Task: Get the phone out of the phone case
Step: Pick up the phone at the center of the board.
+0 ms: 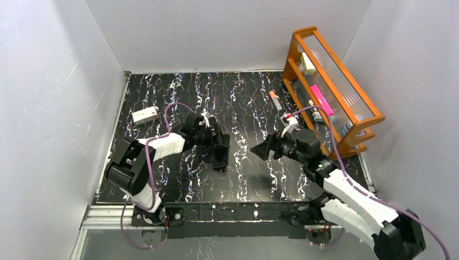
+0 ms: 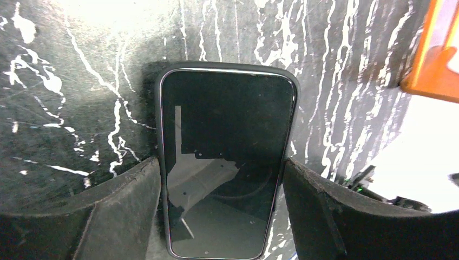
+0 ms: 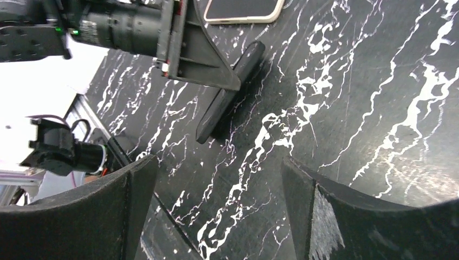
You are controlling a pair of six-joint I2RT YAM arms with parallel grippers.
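Black phone case [image 2: 227, 65] clamped in left hand [image 1: 218, 145]; right hand [image 3: 219, 168] gapes empty.

Overhead wide; wrist views close, probably sharing phone [image 2: 224, 162].

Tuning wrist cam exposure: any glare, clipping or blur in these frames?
Left wrist: phone screen mirrors the arm's hardware above it; lower right corner clipped white, glare patch at the top left edge. Right wrist: left side blown out white, table veining sharp. Top external: even light, small items soft.
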